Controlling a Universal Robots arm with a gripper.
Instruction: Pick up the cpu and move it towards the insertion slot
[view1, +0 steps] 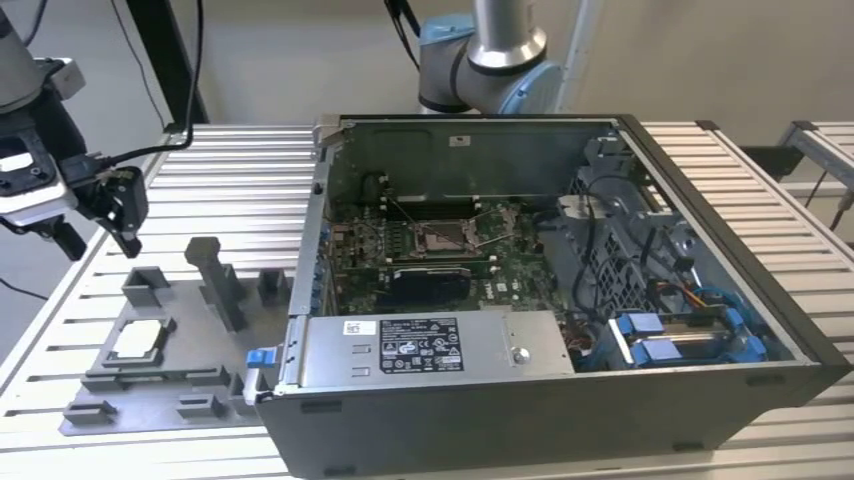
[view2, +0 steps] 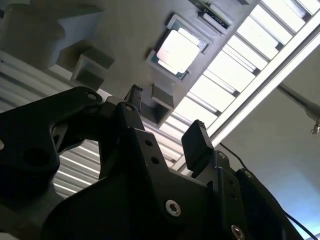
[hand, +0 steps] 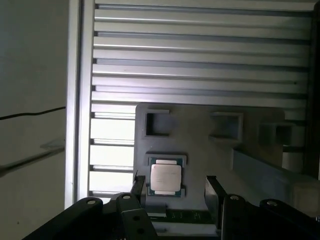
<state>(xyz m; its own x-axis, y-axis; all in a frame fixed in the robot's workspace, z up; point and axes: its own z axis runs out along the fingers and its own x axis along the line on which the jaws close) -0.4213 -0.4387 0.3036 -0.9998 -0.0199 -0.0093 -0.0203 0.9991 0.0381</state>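
The cpu (view1: 139, 341) is a pale silvery square lying flat in a recess of the grey fixture plate (view1: 174, 400), on the exterior view's left. My gripper (view1: 96, 243) hangs open above and slightly beyond it, apart from it and holding nothing. Both wrist views show the cpu (hand: 166, 177) (view2: 177, 50) beyond my gripper (hand: 174, 185) (view2: 165, 112), with the black fingertips (hand: 211, 184) spread wide. The insertion slot (view1: 441, 237) is a metal-framed square on the green board inside the open computer case, well to the exterior view's right of my gripper.
The open computer case (view1: 727, 250) takes up the middle and right of the slatted metal table (view1: 240, 170). A silver box with a white label (view1: 414, 350) sits at its front. Grey posts (view1: 218, 280) rise from the fixture plate beside the case wall. The arm's base (view1: 481, 60) stands behind the case.
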